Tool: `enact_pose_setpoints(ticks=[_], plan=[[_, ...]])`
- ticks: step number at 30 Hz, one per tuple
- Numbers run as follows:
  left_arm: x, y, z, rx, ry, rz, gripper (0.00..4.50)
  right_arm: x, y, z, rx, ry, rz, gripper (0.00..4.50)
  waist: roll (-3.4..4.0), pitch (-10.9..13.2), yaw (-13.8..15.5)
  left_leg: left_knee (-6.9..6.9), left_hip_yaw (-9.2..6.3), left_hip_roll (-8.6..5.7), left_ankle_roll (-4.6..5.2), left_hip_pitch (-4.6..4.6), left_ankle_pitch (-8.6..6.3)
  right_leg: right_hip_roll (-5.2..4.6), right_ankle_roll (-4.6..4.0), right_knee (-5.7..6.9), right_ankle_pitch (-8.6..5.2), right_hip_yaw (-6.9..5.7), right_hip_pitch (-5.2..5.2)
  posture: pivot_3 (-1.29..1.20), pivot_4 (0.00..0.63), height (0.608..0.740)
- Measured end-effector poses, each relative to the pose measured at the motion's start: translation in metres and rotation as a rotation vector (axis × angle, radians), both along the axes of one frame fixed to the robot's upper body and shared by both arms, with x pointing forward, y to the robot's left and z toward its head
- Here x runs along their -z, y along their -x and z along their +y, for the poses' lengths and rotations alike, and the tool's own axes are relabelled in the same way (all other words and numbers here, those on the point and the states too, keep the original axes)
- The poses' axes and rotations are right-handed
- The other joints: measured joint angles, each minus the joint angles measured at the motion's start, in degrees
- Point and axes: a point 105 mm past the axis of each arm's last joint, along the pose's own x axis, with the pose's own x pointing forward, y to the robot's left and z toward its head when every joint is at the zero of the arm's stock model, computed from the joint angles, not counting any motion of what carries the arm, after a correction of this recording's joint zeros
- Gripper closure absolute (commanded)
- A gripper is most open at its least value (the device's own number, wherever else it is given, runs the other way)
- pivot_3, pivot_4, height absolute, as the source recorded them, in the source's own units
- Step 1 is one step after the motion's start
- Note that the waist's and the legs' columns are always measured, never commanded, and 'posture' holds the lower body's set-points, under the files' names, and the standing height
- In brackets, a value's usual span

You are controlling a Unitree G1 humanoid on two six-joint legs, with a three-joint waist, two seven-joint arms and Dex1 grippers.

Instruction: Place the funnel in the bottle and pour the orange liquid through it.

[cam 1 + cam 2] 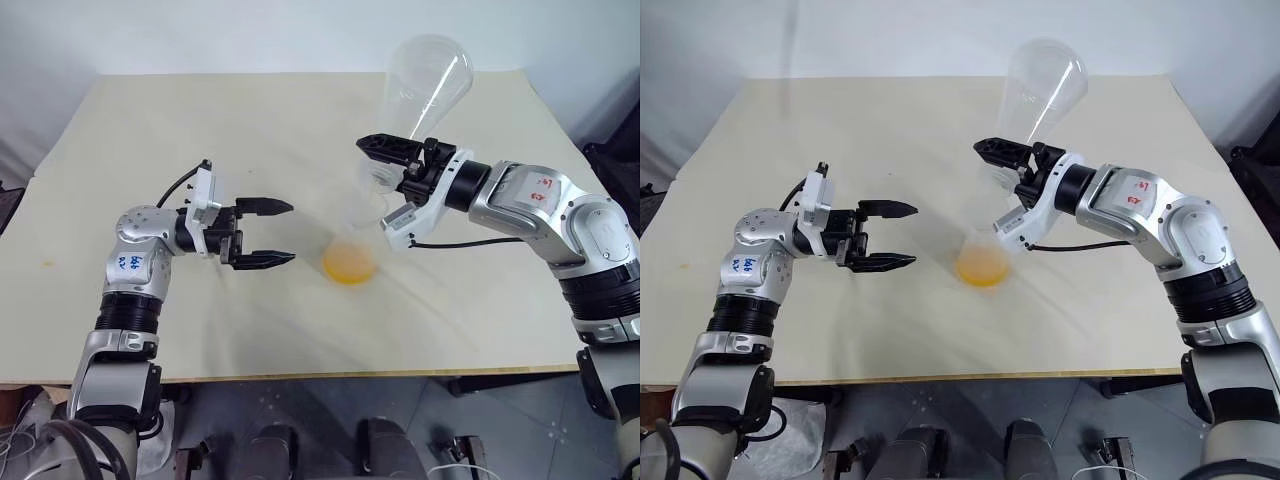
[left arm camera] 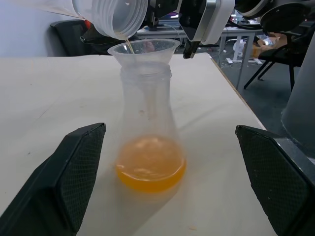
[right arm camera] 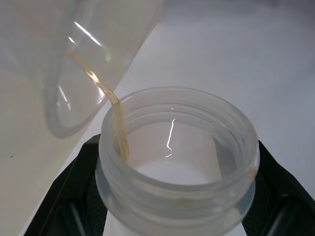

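The table spans the frame. At upper right, the right gripper is clamped on the neck of an upturned clear flask. At centre stands the bottle, clear and conical, orange liquid pooled in its base. The left gripper, jaws wide and empty, hangs left of it. The left wrist view alone shows the funnel seated in its neck, catching a thin trickle.
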Motion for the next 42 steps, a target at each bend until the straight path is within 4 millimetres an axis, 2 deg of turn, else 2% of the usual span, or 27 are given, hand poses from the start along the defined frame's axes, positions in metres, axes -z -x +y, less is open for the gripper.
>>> enact_pose_setpoints(ticks=[17, 25, 27, 30, 31, 33, 38, 42], plan=[[0.001, -0.001, 0.0, -0.003, 0.002, 0.005, 0.0, -0.002, 0.0, 0.0, 0.0, -0.024, 0.017, 1.66, 0.0, 0.0, 0.01, 0.0, 0.0, 0.0, 0.0, 0.0, 0.0, 0.0, 0.0, 0.0, 0.0, 0.0, 0.0, 0.0, 0.15, 0.74], [0.002, -0.002, 0.0, -0.005, 0.007, 0.005, 0.0, -0.015, 0.002, 0.0, 0.025, -0.428, 0.298, 1.66, 0.0, 0.0, 0.05, 0.02, -0.02, 0.03, 0.0, 0.0, 0.0, 0.01, 0.0, 0.03, 0.0, -0.02, 0.02, 0.0, 0.15, 0.74], [0.001, -0.003, -0.001, -0.007, 0.012, 0.001, 0.0, -0.024, 0.002, -0.004, 0.035, -0.552, 0.372, 1.66, 0.0, 0.0, 0.1, 0.03, -0.04, 0.03, 0.0, 0.0, 0.0, 0.0, 0.0, 0.04, 0.0, -0.02, 0.02, 0.0, 0.15, 0.74], [-0.002, -0.006, -0.003, -0.025, 0.021, -0.01, 0.0, -0.039, 0.0, -0.017, 0.056, -0.78, 0.496, 1.66, 0.0, 0.0, 0.21, 0.05, -0.1, 0.02, 0.0, 0.0, 0.0, -0.01, 0.0, 0.09, 0.0, -0.03, 0.03, 0.0, 0.15, 0.74], [-0.004, -0.009, -0.004, -0.041, 0.026, -0.011, 0.0, -0.044, -0.003, -0.026, 0.058, -0.932, 0.595, 1.66, 0.0, 0.0, 0.24, 0.05, -0.12, 0.01, 0.0, 0.0, 0.0, -0.01, 0.0, 0.1, 0.0, -0.04, 0.05, 0.0, 0.15, 0.74], [-0.004, -0.012, -0.004, -0.06, 0.032, -0.011, 0.0, -0.046, -0.008, -0.041, 0.08, -1.094, 0.707, 1.66, 0.0, 0.0, 0.26, 0.05, -0.16, 0.0, 0.0, 0.01, 0.0, -0.03, 0.0, 0.15, 0.0, -0.04, 0.05, 0.0, 0.15, 0.74], [-0.002, -0.015, -0.006, -0.08, 0.043, -0.002, 0.0, -0.039, -0.014, -0.082, 0.124, -1.409, 0.921, 1.66, 0.0, 0.0, 0.24, 0.01, -0.19, -0.03, 0.0, 0.0, 0.0, -0.05, -0.01, 0.17, 0.0, -0.03, 0.01, 0.0, 0.15, 0.74], [-0.002, -0.015, -0.005, -0.078, 0.041, -0.001, 0.0, -0.019, -0.017, -0.121, 0.157, -1.645, 1.015, 1.66, 0.0, 0.0, 0.26, 0.01, -0.16, -0.07, 0.0, 0.01, 0.0, -0.09, 0.0, 0.19, 0.0, -0.02, 0.02, 0.0, 0.15, 0.74]])
